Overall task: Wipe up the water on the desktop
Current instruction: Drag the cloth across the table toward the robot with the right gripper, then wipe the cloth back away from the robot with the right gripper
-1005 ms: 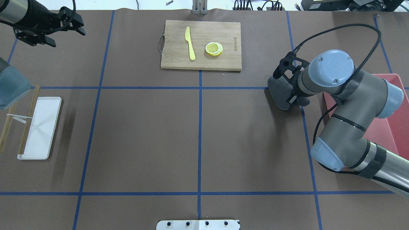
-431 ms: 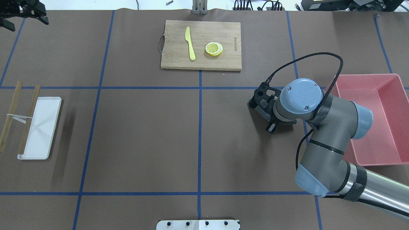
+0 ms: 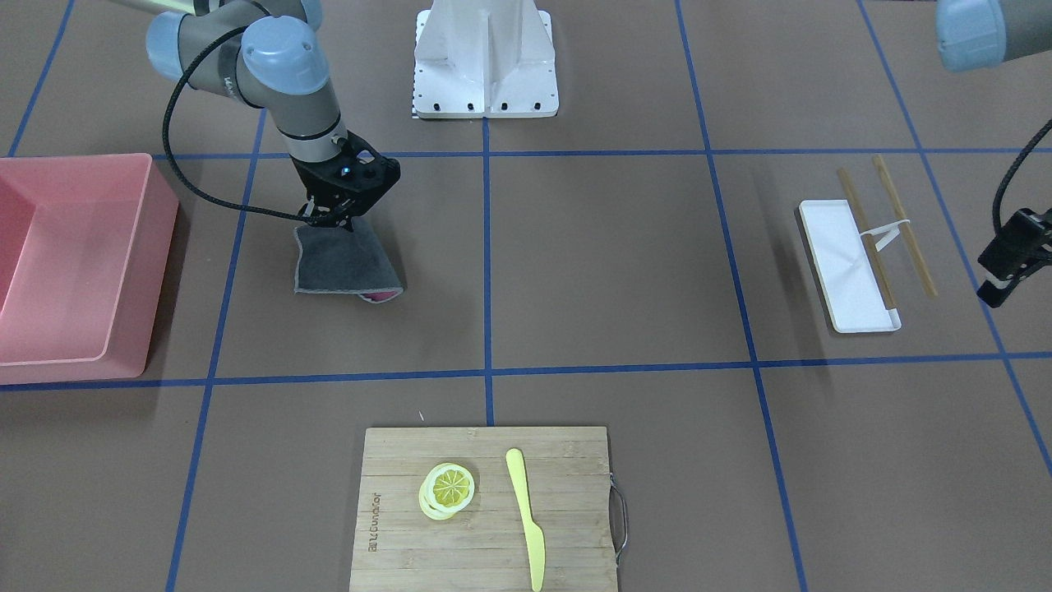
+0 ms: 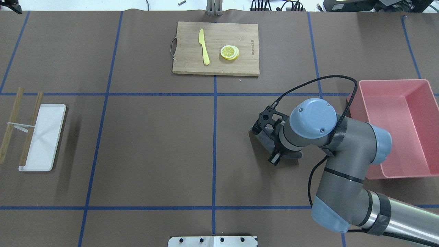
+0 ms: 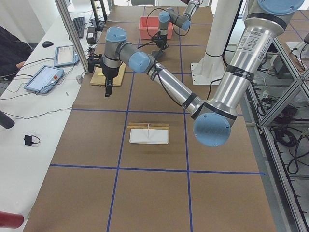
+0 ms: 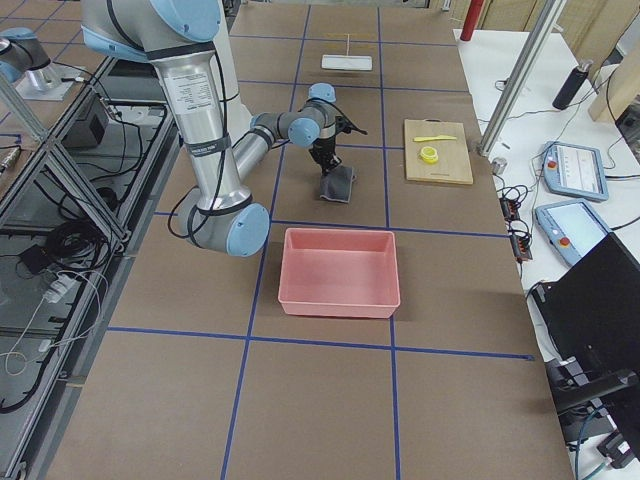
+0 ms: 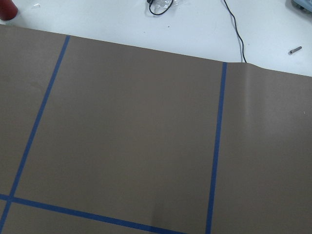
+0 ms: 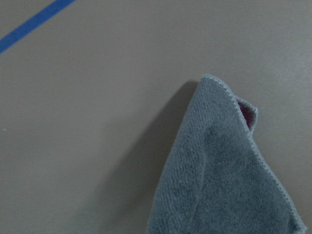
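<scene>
Clamping folded grey terry cloth (image 3: 345, 265) between right fingers (image 3: 323, 215), draped on matte brown worktop (image 3: 616, 247); left fingers spread wide open.

White side bench (image 5: 19, 174) along one long edge: 2 tablets (image 5: 44, 79), keyboard (image 5: 78, 26), mouse (image 5: 47, 44), loose cables. Aluminium post (image 6: 524, 75) at bench edge. Grey floor (image 6: 40, 330) opposite, cable tangles. Light even, shadows soft.

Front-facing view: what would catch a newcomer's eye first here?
The right gripper pinching a grey cloth that hangs down to the brown desktop, left of centre. At the left edge sits a pink bin. At the bottom, a cutting board carries lemon slices and a yellow knife.
</scene>
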`<state>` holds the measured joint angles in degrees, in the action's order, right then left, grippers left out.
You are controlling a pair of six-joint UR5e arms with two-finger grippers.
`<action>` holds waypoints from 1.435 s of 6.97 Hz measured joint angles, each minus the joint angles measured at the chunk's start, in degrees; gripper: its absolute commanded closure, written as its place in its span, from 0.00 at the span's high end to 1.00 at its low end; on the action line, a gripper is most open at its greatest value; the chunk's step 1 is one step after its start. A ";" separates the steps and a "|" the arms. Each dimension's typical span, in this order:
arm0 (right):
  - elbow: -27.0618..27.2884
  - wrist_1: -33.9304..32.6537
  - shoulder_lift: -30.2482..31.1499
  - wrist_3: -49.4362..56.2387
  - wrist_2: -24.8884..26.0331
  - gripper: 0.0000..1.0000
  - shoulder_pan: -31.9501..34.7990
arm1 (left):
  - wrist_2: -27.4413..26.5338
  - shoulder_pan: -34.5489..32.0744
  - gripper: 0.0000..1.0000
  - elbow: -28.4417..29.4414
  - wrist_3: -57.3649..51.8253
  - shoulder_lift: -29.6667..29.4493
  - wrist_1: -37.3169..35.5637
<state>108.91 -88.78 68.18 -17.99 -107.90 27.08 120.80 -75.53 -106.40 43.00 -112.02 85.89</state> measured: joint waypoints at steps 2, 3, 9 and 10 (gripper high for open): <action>1.27 0.43 -0.87 -5.41 -6.24 0.00 -1.55 | 0.04 -1.48 0.99 0.29 -3.64 -0.03 -1.34; 2.44 0.65 -1.00 -7.53 -8.87 0.00 -1.96 | 0.04 -1.79 0.99 0.29 -4.33 -0.10 -1.55; -5.56 0.73 -1.03 -5.74 -12.82 0.00 7.47 | 0.04 -1.70 0.99 0.23 -4.43 -0.74 -1.69; -7.77 0.70 -1.03 -3.95 -13.19 0.00 10.14 | 0.05 -1.64 0.99 0.23 -4.22 -0.79 -1.69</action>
<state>101.14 -88.08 67.15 -21.93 -121.08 37.22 120.85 -77.16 -106.17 38.77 -112.81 84.20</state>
